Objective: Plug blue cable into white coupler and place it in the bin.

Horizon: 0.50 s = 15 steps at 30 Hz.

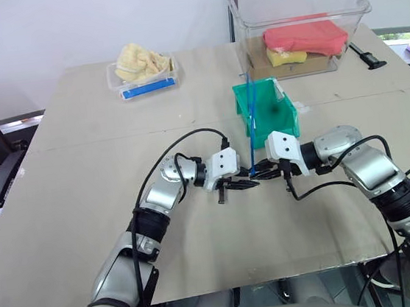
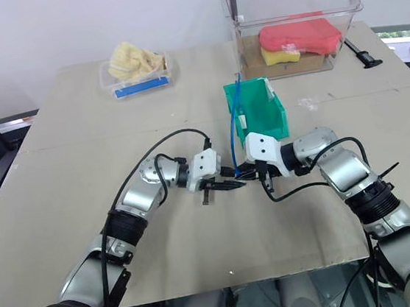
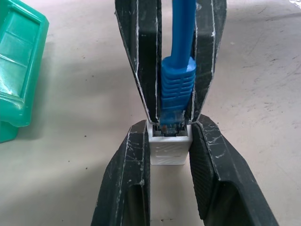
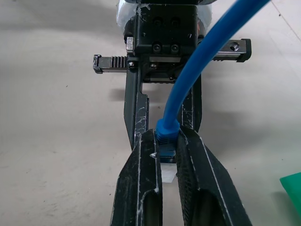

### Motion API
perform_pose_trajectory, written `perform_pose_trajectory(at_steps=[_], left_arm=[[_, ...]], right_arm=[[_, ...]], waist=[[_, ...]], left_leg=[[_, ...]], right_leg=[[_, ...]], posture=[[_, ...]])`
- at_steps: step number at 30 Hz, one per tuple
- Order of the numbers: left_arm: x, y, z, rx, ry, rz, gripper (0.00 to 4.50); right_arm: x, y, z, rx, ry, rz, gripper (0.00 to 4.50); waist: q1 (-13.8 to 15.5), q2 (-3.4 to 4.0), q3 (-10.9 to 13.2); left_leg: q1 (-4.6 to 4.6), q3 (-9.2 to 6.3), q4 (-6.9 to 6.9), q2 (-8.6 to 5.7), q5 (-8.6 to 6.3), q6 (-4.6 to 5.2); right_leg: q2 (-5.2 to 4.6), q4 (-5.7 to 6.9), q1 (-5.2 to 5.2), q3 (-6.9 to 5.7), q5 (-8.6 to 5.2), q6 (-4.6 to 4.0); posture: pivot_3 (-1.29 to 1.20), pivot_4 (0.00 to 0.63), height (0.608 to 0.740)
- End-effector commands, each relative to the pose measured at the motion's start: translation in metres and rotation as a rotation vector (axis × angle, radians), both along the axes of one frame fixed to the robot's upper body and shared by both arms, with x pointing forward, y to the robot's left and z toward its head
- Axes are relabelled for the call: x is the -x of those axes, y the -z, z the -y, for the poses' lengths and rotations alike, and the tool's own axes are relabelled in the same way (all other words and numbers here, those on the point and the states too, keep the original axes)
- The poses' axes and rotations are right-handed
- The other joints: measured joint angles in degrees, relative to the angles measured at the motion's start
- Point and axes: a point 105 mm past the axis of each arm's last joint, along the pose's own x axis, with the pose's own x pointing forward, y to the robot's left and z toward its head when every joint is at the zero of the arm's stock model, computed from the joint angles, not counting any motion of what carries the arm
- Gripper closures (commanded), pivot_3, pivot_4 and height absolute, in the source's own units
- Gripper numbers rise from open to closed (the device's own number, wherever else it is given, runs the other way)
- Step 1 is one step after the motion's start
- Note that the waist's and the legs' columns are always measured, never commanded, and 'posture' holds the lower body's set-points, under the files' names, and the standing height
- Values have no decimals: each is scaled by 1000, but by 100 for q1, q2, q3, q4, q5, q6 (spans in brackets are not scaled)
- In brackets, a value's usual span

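Left gripper (image 3: 169,141) clamps coupler (image 3: 169,150); right gripper (image 4: 167,141) pinches cable (image 3: 181,70) plug, coaxial with socket, bin (image 1: 265,109) just beyond.

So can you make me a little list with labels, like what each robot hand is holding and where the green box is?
left hand: shut on the white coupler
right hand: shut on the blue cable, just behind its plug
plug: tip sits in the coupler's socket; fully seated or not, cannot tell
cable's free end: rises up in front of the bin
bin: teal-green, on the table, just beyond both hands
also there: clear tub, small clear tray
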Motion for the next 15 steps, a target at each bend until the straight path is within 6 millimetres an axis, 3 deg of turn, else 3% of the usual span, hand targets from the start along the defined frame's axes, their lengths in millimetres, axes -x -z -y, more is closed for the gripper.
perform_pose_trajectory(at_steps=[1, 11, 14, 15], left_arm=[[9, 4, 3, -31, 35, -10, 3940], [12, -7, 11, -23, 35, -8, 3940], [12, -12, 10, 10, 12, -31, 3940], [11, -16, 10, 36, -7, -52, 3440]], right_arm=[[15, 49, 16, 165, 15, -199, 4500], [17, 61, 7, 159, -1, -278, 4500], [11, 52, 3, 86, 18, -252, 4500], [8, 46, 2, 45, 30, -242, 4500]], waist=[[0, 0, -2], [-6, 1, -15], [-19, 2, -37], [-20, 2, -38]], left_leg=[[0, 0, 0, 0, 0, 0], [3, -1, -5, 1, 0, 0], [8, -1, -7, 3, 0, 0], [10, -1, -8, 3, 0, 0]], right_leg=[[0, 0, 0, 0, 0, 0], [0, -2, 0, 0, 0, 0], [3, -1, 1, 2, 0, -1], [4, -1, 3, 2, 0, -1]], posture=[[0, 150, 740], [0, 150, 740], [0, 150, 740], [0, 150, 740]])
